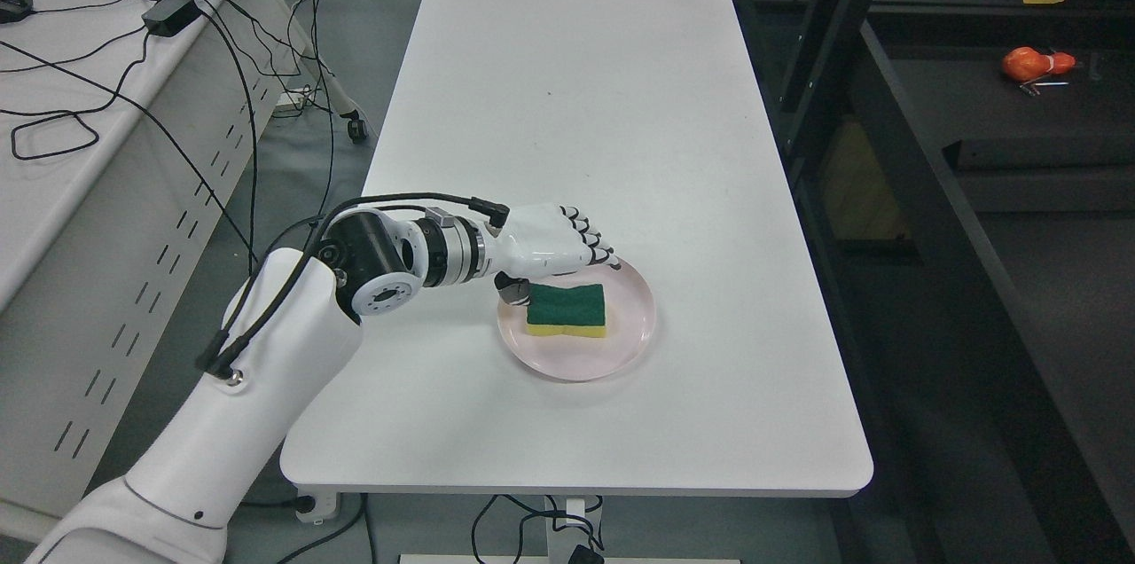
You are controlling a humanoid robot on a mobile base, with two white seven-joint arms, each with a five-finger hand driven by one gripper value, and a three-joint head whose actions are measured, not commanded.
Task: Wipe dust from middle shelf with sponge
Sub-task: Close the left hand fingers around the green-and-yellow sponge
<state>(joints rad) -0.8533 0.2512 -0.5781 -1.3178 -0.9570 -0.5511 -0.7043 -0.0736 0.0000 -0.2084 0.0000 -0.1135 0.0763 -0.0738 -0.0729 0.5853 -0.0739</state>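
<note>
We see our left hand [550, 249] reaching in from the lower left over the white table [576, 103], above the far-left rim of a pale pink plate [621, 342]. Its fingers [590, 240] are stretched out over the plate's far rim, beyond the sponge [567, 309], with the dark thumb tip low at the sponge's left end; the hand is still open near the sponge, but we cannot tell whether it touches it yet. The sponge, green on top with a yellow layer beneath, lies flat on the plate, towards its left half. The plate sits on the near part of the table. To the right stands a dark shelf unit [887, 103], well apart from the plate. At the far left, black cables [177, 58] trail over another desk
</note>
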